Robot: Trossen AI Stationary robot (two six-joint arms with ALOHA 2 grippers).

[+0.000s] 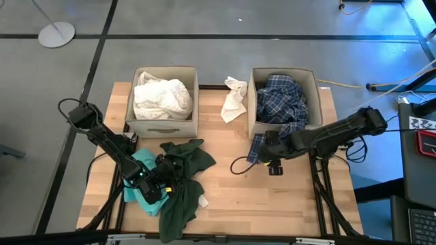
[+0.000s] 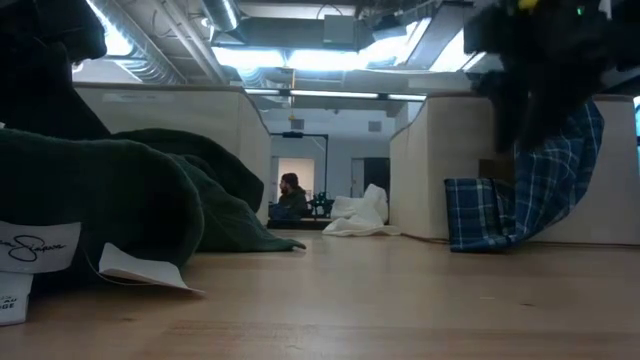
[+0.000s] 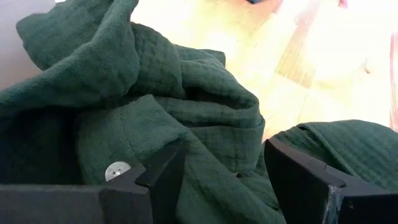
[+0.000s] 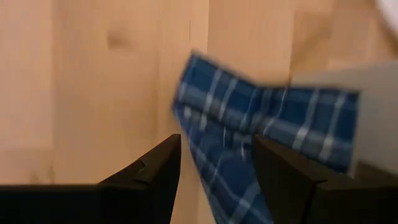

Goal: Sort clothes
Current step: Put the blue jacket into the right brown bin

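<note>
The left gripper (image 3: 217,180) sits with fingers spread over the dark green garment (image 1: 182,178). The right gripper (image 4: 214,168) straddles the plaid shirt (image 4: 261,143) hanging from its box (image 1: 317,88), fingers parted, not clamped

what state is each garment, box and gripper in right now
white garments: piled in left box
blue plaid shirt: in right box, sleeve hanging over its front
cream garment: crumpled between boxes
dark green garment: heaped on table
left gripper: open over it
right gripper: open at sleeve
</note>
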